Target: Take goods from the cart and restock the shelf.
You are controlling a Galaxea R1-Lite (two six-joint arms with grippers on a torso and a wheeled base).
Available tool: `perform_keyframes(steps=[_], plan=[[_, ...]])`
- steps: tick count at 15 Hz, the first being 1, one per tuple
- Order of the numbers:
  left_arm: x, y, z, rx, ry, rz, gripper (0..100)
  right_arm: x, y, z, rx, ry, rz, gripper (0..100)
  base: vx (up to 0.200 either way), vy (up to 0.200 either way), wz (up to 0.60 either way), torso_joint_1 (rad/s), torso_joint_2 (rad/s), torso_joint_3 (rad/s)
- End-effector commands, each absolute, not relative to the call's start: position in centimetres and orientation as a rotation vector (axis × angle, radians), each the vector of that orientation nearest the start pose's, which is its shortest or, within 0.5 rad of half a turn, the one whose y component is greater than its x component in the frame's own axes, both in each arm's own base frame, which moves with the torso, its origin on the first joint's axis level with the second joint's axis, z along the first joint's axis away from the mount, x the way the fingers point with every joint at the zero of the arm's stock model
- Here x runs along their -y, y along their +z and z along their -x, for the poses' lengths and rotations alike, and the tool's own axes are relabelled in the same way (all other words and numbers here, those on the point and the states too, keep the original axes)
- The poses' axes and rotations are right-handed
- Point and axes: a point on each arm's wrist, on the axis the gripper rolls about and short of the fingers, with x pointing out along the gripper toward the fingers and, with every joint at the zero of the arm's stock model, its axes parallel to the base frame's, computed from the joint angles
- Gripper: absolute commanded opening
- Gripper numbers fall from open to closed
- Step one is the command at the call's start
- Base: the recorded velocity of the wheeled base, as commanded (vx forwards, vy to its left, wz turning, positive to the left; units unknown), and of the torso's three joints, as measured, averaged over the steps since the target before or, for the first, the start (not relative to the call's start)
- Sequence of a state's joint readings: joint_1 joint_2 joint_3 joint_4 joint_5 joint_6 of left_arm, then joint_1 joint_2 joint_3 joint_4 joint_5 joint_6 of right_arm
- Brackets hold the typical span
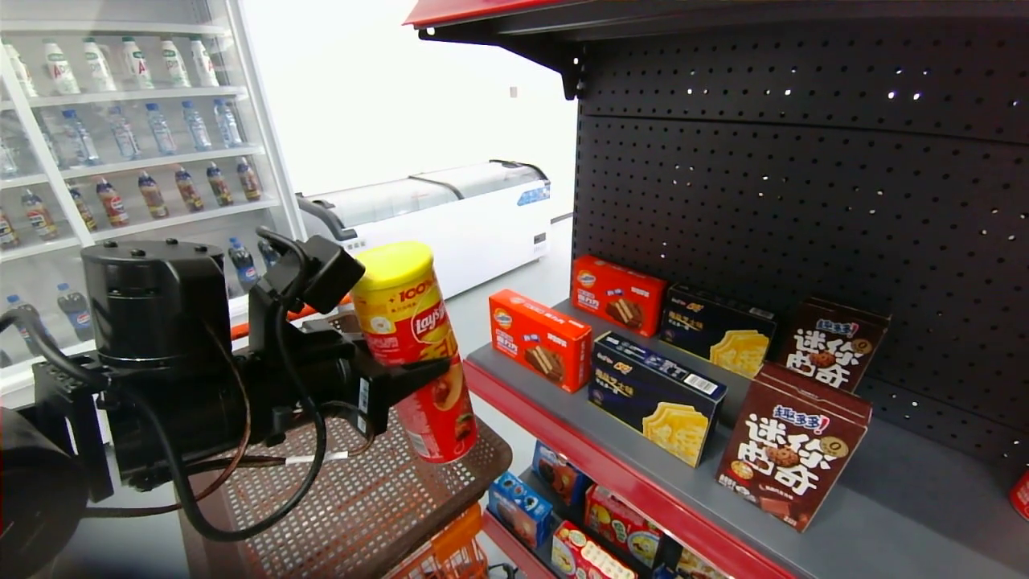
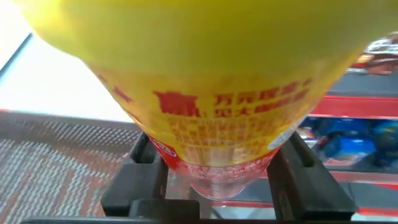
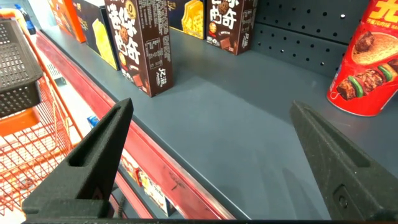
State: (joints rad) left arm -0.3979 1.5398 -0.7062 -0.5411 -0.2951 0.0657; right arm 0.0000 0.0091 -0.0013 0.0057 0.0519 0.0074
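Between left gripper [image 1: 424, 378] fingers: yellow-lidded chip can [image 1: 412, 342], jaws clamped on its mid body, lid end free above. Can hangs tilted over the cart's mesh tray [image 1: 362, 498], just short of the shelf [image 1: 892, 515] front edge, not yet on it.

Handling, judged: light, stiff card tube with a slick wrap. Could slip or dent if squeezed hard, so mid-body grip looks right. It needs righting before set-down or it tips.

Right gripper [image 3: 214, 168] hovers over bare grey shelf, jaws wide apart, empty, with a red chip can [image 3: 367, 68] standing near.

In the way: orange biscuit boxes [image 1: 540, 338], dark blue boxes [image 1: 655, 398] and brown cookie boxes [image 1: 792, 442] line the near part of the shelf. Open space lies past the brown boxes, beside the red can. Red shelf lip must be cleared.
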Motion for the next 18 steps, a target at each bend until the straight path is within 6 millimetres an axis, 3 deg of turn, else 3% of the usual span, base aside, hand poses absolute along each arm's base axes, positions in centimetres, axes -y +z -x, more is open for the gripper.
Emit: perform_keyframes(steps=[1,6,18], plan=[[11.1,19.7,-23.9,-0.261,-0.728,-0.076,0,-0.1,7.5,2.2,-0.017,0.052,-0.007,100,0.000,0.000,0.00,0.000,0.00,0.000],[10.7,20.2,-23.2,-0.236,-0.782,-0.065,0,-0.1,7.6,2.2,-0.015,0.052,-0.007,100,0.000,0.000,0.00,0.000,0.00,0.000],[11.5,19.9,-19.1,-0.233,-1.026,-0.058,0,-0.1,7.6,2.2,-0.016,0.052,-0.008,100,0.000,0.000,0.00,0.000,0.00,0.000]])
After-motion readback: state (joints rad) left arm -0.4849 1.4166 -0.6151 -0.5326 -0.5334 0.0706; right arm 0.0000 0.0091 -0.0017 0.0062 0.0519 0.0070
